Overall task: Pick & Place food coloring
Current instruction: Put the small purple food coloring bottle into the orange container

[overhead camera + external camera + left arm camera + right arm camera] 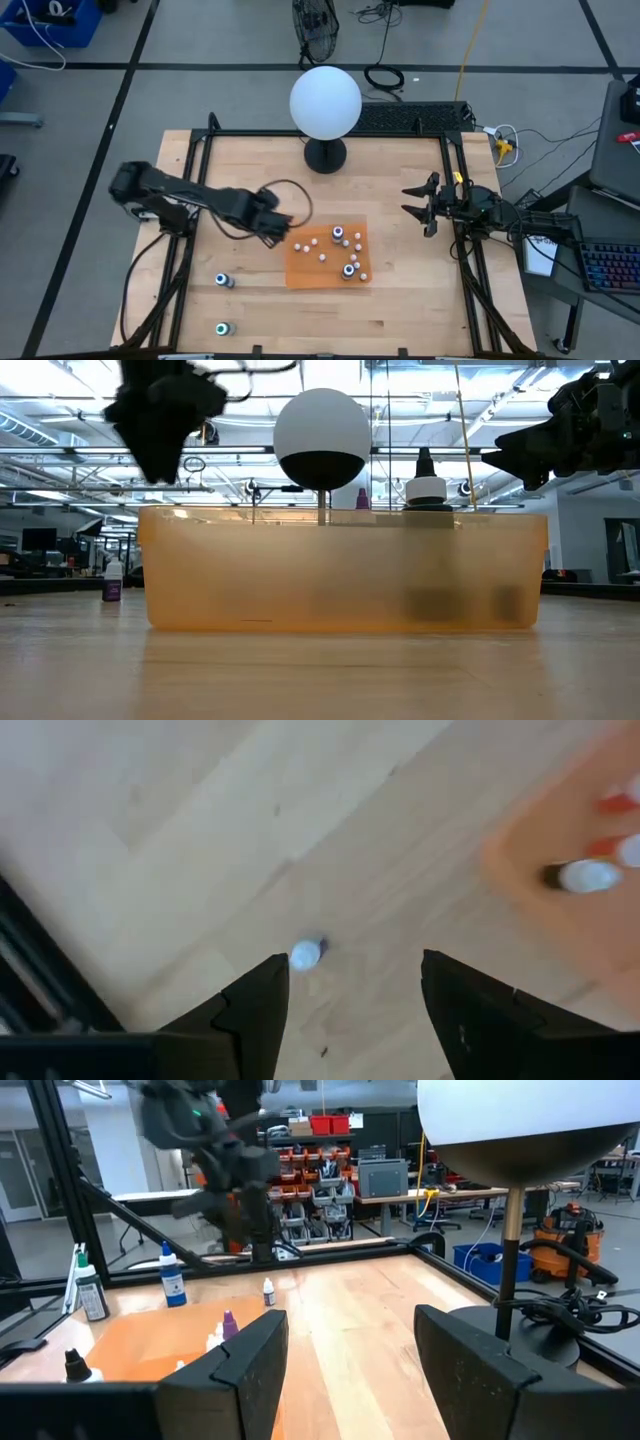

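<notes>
Many tiny white-capped food coloring bottles (338, 236) sit in the orange bin (300, 268); left pincer (283, 238) open.

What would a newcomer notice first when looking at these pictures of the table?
First, the big white globe lamp on a black base at the far middle of the wooden table. Next, the orange rectangular bin at the centre, dotted with tiny white-capped dropper bottles. The left gripper hangs open at the bin's left edge; two more bottles stand apart near the front left.
</notes>
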### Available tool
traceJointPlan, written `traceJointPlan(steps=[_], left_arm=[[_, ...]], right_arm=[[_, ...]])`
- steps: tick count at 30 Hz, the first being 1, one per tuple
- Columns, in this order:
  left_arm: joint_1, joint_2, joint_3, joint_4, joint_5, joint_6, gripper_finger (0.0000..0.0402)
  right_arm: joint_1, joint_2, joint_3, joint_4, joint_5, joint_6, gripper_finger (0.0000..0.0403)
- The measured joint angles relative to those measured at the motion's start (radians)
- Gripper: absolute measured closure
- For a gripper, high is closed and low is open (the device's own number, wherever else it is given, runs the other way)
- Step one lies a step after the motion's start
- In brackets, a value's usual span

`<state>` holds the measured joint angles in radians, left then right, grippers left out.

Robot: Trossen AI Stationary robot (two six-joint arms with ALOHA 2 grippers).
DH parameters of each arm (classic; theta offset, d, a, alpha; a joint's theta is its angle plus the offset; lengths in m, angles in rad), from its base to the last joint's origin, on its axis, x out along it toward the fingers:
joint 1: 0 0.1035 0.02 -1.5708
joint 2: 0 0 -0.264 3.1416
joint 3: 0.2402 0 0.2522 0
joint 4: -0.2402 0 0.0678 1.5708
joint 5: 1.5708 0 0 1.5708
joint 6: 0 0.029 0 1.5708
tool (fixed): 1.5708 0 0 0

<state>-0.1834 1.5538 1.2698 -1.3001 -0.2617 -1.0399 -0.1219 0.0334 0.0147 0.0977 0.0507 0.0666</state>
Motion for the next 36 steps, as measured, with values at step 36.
traceJointPlan(steps=[36], left_arm=[[0.111, -0.115, -0.517, 0.465, 0.175, -0.054, 0.0288]], right_arm=[[0.0, 0.0, 0.0, 0.001, 0.0, 0.0, 0.0195]])
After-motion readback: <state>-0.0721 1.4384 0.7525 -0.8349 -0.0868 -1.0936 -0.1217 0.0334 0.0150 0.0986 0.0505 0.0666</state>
